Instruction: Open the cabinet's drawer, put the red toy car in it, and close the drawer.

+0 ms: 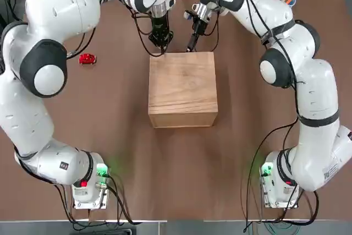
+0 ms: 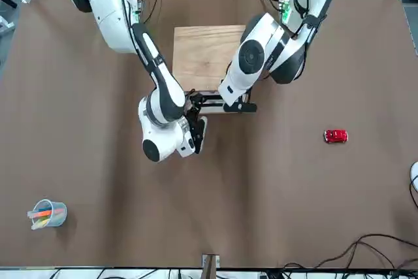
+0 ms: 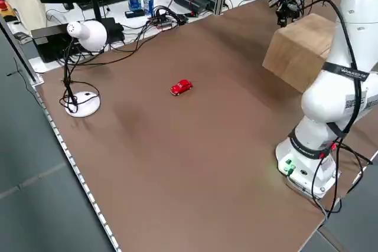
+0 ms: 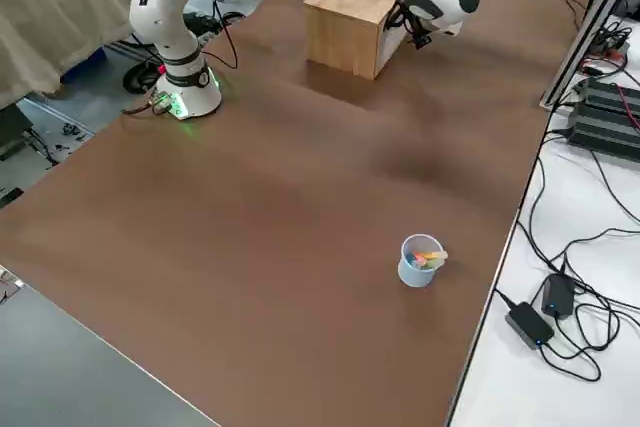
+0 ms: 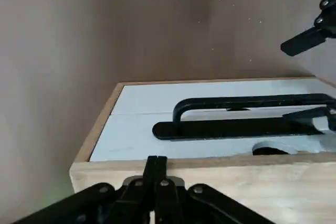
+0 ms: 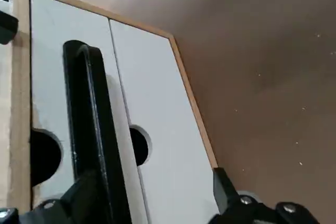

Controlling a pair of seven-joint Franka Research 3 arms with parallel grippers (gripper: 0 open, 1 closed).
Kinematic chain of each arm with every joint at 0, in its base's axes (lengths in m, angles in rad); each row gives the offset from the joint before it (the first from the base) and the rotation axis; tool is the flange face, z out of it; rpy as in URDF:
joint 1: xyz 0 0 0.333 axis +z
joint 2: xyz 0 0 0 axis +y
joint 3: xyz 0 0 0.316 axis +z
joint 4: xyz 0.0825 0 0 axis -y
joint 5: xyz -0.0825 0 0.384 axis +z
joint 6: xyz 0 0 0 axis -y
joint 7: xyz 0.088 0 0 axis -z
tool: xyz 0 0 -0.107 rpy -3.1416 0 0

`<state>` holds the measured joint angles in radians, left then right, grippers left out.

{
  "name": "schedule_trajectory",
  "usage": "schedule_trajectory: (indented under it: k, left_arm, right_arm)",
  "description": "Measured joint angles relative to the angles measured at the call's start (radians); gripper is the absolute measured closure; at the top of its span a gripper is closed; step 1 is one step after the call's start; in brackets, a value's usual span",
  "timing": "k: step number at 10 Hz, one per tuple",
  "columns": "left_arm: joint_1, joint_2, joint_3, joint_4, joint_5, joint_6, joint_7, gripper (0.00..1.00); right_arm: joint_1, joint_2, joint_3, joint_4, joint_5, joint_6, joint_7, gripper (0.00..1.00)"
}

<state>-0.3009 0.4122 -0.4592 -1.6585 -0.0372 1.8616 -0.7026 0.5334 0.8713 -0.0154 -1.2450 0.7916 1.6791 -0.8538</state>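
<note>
The cabinet stands mid-table with its white front turned away from the arm bases. Two white drawer fronts sit flush in it, so the drawer is closed, and a black handle runs across them. My left gripper is shut on nothing, its tips at the cabinet's upper front edge near one corner. My right gripper is open at the front face, with the handle running down between its fingers. The red toy car lies on the table well to the left of the cabinet.
A cup of coloured pens stands near the table's far right corner. A white desk lamp sits on the table's left side, with cables and gear beyond the far edge. The lamp's white base shows at the far left.
</note>
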Motion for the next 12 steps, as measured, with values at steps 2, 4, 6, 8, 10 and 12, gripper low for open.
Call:
schedule_trajectory:
  k: [2, 4, 6, 8, 10, 12]
  left_arm:
    - [0.000, 0.000, 0.000, 0.000, 0.000, -0.002, 0.000, 0.97]
    - [0.000, 0.000, 0.000, 0.001, 0.000, -0.005, 0.000, 0.97]
    - [0.000, 0.000, 0.000, 0.001, 0.000, -0.006, 0.000, 0.97]
    - [0.000, 0.000, 0.000, 0.001, 0.000, -0.008, 0.000, 0.97]
    - [0.000, 0.000, 0.000, 0.002, 0.000, -0.009, 0.000, 0.97]
    - [0.000, 0.000, 0.000, 0.002, 0.000, -0.009, 0.000, 0.97]
  right_arm:
    - [-0.003, 0.007, -0.002, 0.000, 0.017, -0.012, 0.001, 0.13]
    - [-0.008, 0.013, -0.008, 0.000, 0.060, -0.033, 0.001, 0.14]
    - [-0.010, 0.015, -0.008, 0.007, 0.093, -0.046, 0.001, 0.15]
    - [-0.014, 0.015, -0.008, 0.014, 0.148, -0.065, 0.004, 0.16]
    - [-0.019, 0.015, -0.008, 0.020, 0.162, -0.074, 0.004, 0.16]
    - [-0.022, 0.015, -0.008, 0.020, 0.164, -0.085, 0.004, 0.17]
